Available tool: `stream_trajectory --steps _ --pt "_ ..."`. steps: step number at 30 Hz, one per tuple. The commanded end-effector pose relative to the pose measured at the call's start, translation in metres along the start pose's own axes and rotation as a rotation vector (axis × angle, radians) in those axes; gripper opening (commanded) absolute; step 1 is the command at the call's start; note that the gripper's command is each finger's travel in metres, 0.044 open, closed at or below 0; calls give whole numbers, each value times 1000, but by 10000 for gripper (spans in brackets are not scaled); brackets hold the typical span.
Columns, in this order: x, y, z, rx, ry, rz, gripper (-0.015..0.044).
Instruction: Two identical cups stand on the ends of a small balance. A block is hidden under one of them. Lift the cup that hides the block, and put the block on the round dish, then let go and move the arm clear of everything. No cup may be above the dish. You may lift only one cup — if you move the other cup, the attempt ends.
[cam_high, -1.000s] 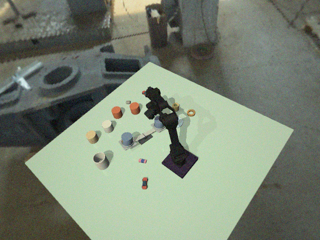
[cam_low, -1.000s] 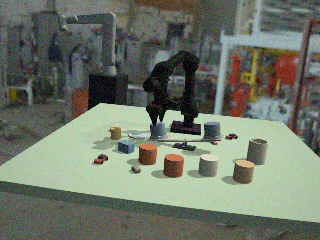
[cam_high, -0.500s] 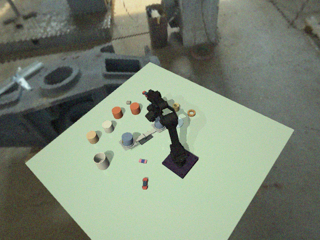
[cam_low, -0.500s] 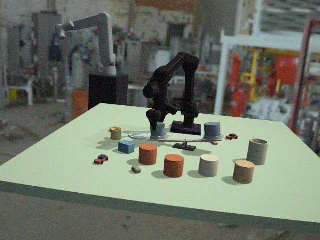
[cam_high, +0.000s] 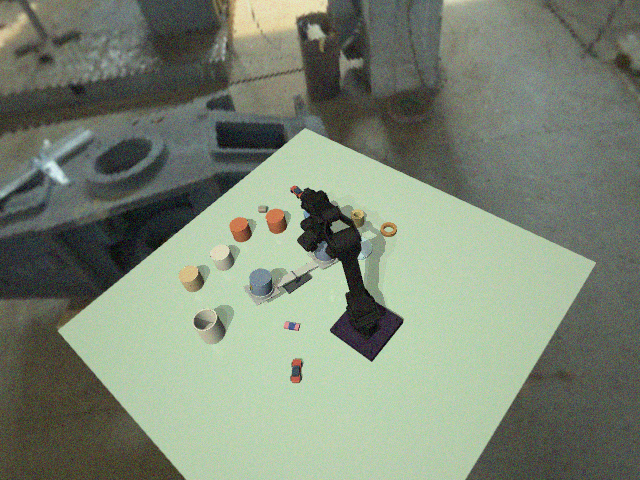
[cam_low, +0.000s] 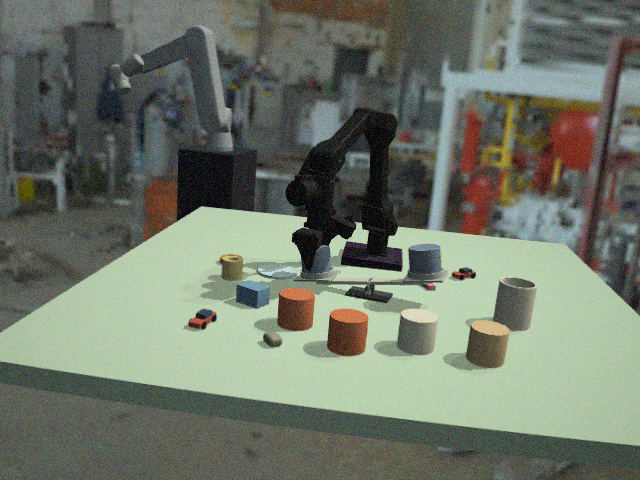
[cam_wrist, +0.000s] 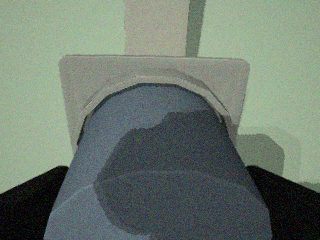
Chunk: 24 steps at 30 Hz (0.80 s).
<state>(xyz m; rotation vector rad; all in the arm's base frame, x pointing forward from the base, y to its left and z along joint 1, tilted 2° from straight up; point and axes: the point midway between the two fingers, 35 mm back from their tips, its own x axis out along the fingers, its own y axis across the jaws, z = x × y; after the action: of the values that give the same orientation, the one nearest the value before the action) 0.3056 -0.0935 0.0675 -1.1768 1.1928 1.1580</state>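
Observation:
One blue-grey cup (cam_high: 323, 252) (cam_low: 324, 258) (cam_wrist: 120, 120) stands on one end of the balance (cam_high: 305, 270) (cam_low: 356, 281) (cam_wrist: 155, 30), at the end near the dish. My gripper (cam_low: 316, 260) (cam_wrist: 158, 175) is open and lowered around this cup, a finger on either side, very close to its wall. The other blue-grey cup (cam_high: 260, 282) (cam_low: 424, 260) stands on the far end. Against its base, the beam appears tilted down toward the cup between my fingers. The round pale dish (cam_high: 364, 250) (cam_low: 271, 271) lies beside that end, with no cup on it. The hidden block is not visible.
A blue box (cam_low: 253, 293) and a yellow hollow cylinder (cam_high: 357, 218) (cam_low: 232, 267) stand near the dish. An orange ring (cam_high: 388, 225) lies beyond. Two orange cylinders (cam_high: 276, 221) (cam_low: 347, 331), a white cylinder (cam_high: 222, 257) (cam_low: 417, 331), a tan cylinder (cam_high: 191, 279) (cam_low: 487, 344) and small cars surround the balance.

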Motion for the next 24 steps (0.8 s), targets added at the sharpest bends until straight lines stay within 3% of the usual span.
stream_trajectory --steps 1,8,20,24 --pt "3 2 2 2 -8 7 355" --pt "3 2 2 2 -8 7 308" --pt "-7 -1 1 2 -8 6 0" --pt "-12 -2 0 2 -8 6 0"
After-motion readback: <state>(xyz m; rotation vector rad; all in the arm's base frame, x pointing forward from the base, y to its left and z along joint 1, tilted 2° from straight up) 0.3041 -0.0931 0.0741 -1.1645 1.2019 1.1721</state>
